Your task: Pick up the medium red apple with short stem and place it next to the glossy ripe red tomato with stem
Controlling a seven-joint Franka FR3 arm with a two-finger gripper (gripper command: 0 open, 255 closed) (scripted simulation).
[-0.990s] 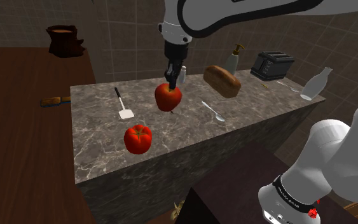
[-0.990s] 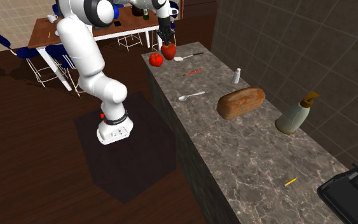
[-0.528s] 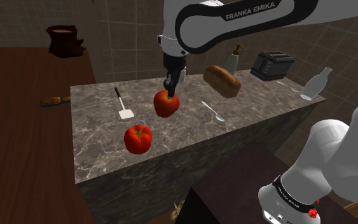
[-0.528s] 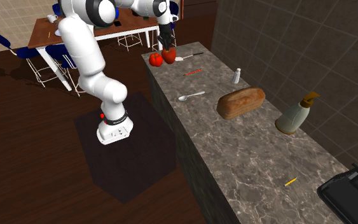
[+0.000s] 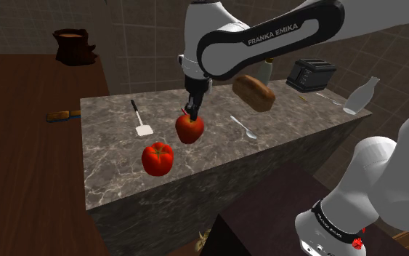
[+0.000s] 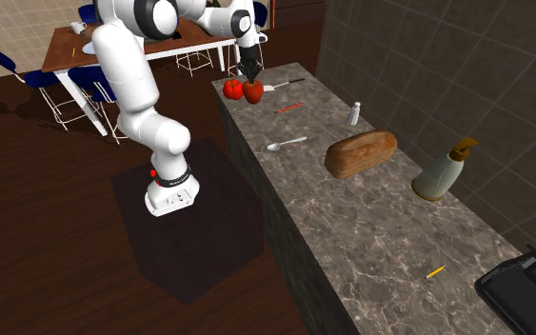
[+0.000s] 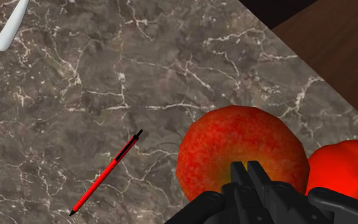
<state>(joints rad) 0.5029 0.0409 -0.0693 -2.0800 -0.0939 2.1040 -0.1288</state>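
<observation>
My hand [image 5: 193,111] is clamped on the top of the red apple [image 5: 189,130], which sits directly beneath it, just beside the red tomato [image 5: 158,158] near the worktop [image 5: 290,124] edge

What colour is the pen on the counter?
The pen is red with a black end, clearest in the wrist view.

Dim, even light falls on the counter [image 5: 112,149], everything rendered sharp, walls [image 5: 28,18] darker.

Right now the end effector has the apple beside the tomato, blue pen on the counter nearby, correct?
No: the pen on the counter is red, not blue; the wrist view shows it. The end effector does hold the apple beside the tomato.
</observation>
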